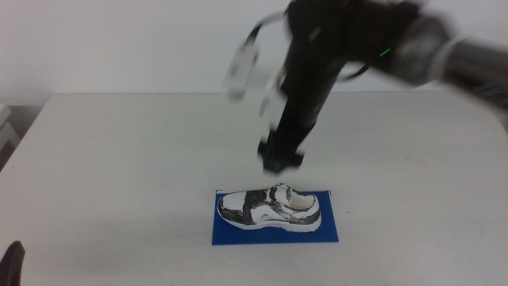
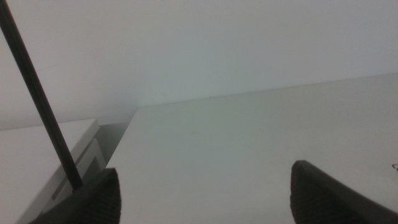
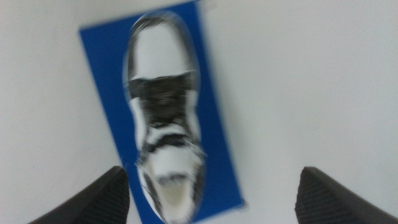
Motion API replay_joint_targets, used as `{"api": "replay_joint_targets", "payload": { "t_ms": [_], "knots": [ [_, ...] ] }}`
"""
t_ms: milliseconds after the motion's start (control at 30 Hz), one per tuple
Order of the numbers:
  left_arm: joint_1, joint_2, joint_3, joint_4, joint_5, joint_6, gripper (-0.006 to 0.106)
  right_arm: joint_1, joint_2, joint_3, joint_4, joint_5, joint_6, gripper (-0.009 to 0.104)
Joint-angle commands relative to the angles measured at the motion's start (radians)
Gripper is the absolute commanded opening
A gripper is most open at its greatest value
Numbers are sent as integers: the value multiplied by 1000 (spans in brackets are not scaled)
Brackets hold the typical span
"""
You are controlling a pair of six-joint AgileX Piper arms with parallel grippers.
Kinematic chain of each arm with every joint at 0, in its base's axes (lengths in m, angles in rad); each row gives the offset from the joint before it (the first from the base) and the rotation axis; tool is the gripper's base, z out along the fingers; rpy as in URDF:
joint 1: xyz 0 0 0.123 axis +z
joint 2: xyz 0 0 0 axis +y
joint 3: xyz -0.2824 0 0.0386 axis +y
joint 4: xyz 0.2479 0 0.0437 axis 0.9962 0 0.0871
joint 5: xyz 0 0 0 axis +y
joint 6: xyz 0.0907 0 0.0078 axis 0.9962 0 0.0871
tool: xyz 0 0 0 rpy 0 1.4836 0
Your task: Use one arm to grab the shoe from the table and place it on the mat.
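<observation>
shoe (image 1: pixel 270 208): 1, on mat (image 1: pixel 333 230): 1 | right fingers (image 1: pixel 279 159) apart, above

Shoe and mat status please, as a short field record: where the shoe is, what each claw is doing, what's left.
shoe: white sneaker lying on the mat, upright on its sole
mat: blue sheet on the table, near front centre
right claw: above the sneaker, clear of it, jaws wide open and empty
left claw: waiting at the table's front left corner, jaws open, holding nothing
task state: sneaker appears placed; nothing gripped
</observation>
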Motion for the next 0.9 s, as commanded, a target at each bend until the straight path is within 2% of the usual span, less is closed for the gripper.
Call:
{"api": "replay_joint_targets", "payload": {
  "t_ms": [0, 233, 367, 567, 667, 767, 867],
  "knots": [
    [-5, -7, 5, -9, -82, -6, 94, -20, -141, -27, -29, -39, 88, 68],
    [-5, -7, 5, -9, -82, -6, 94, -65, -344, -25, -161, -57, 440, 56],
    [-5, -7, 5, -9, -82, -6, 94, -115, -469, 53, -202, -110, 580, 55],
    [-5, -7, 5, -9, -82, -6, 94, -259, -763, 434, -200, -388, 614, 56],
    [-5, -7, 5, -9, -82, -6, 94, -350, -915, 661, -162, -557, 613, 58],
    [-5, -7, 5, -9, -82, -6, 94, -455, -1072, 884, -104, -732, 590, 66],
    [-5, -7, 5, -9, -82, -6, 94, -533, -1210, 1086, -92, -843, 588, 78]
  ]
}}
